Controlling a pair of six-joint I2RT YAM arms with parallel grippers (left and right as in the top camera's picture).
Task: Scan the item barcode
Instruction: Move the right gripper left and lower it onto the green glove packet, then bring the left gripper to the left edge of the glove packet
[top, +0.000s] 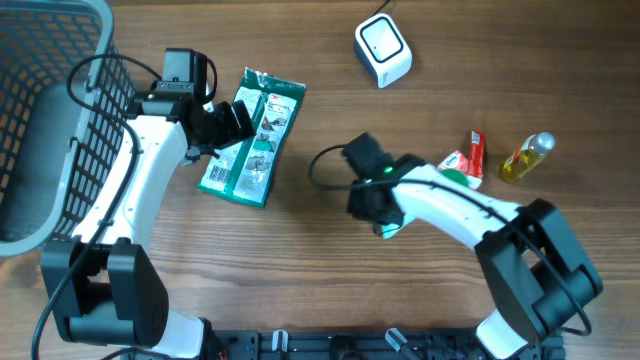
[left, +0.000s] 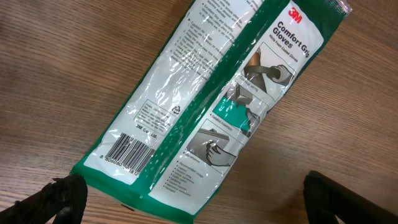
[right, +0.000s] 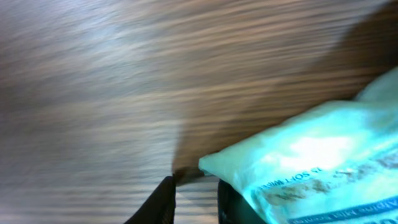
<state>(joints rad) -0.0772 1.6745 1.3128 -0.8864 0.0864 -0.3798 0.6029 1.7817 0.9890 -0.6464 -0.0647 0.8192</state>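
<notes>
Glove packet (left: 205, 106): green-and-clear plastic, lying flat, barcode (left: 127, 152) up at one end.

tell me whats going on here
Two robot arms are working on a barcode-scanning job. The left arm hovers over a green glove pack lying on the table, its jaws wide open and not holding it; the pack's barcode faces up. The right arm is at mid-table with a pale packet at its jaws, too blurred to tell if it is gripped. The white scanner stands apart, with nothing near it.
</notes>
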